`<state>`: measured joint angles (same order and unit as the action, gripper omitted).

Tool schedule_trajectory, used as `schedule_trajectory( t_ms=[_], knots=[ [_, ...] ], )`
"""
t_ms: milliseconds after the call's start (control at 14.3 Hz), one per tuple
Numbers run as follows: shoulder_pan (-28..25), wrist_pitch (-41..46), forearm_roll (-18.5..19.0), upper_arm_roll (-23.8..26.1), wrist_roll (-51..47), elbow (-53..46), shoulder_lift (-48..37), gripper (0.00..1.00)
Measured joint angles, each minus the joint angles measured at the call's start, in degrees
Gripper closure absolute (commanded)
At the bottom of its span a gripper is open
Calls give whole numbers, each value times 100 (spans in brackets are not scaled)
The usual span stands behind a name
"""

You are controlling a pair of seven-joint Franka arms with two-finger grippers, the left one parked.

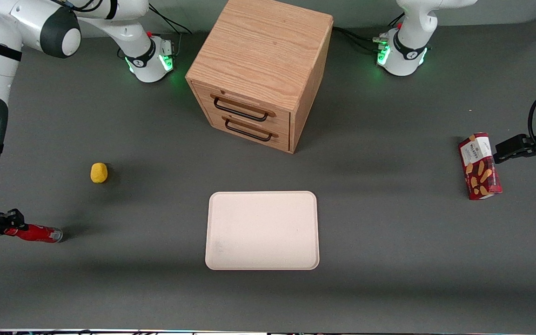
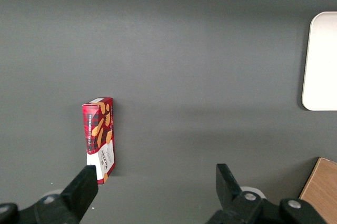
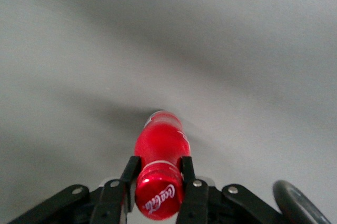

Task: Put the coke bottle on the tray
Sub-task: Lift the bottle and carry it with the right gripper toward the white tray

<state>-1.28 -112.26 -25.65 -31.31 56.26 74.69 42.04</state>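
The coke bottle, slim, glossy red with a silvery base, is held level over the grey table at the working arm's end. My right gripper is shut on its cap end. In the right wrist view the two black fingers press the red cap on both sides. The bottle points away from the gripper. I cannot tell whether it touches the table. The pale beige tray lies flat and bare mid-table, well apart from the bottle, and its edge shows in the left wrist view.
A small yellow lump sits farther from the camera than the bottle. The wooden drawer cabinet stands farther back than the tray. A red snack box lies toward the parked arm's end and also shows in the left wrist view.
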Motion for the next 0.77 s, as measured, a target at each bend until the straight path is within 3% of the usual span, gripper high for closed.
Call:
schedule_trajectory(
  t_ms=[488,767],
  knots=[
    [-441,2286,736,150,-1602,-1401,-559,100],
    [-468,3026,1346,1232,-3025,-2243,-666,100]
  ],
)
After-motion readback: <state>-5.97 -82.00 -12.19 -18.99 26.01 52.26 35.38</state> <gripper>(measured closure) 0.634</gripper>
